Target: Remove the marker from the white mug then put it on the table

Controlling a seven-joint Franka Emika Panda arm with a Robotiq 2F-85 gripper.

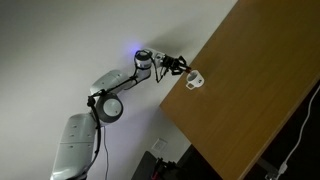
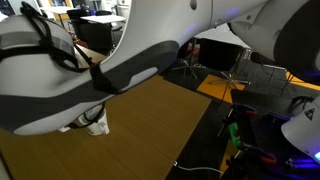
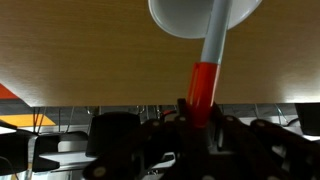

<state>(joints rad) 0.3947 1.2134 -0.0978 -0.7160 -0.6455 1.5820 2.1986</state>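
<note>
Pulling-out step in hand, by the look of things, and not finished. Clamped on the red-orange end of the thin, stick-shaped plastic marker [image 3: 203,85]: the black metal tool [image 3: 201,120], set against it on both sides in the wrist view. Pale grey-white along the rest of the marker's length, and reaching up into the small, round-rimmed, glossy white mug [image 3: 200,14]. Mug placed close to the edge of the flat, matt, medium-brown wooden table [image 1: 250,100] in an exterior view. Probably needed next: a straight draw along the marker's own line until free of the rim, then a carry over bare wood and a low release. Smooth, hard and round, so likely to roll once let go. Light and slick-looking as to the mug; apt to tip under any sideways drag.
</note>
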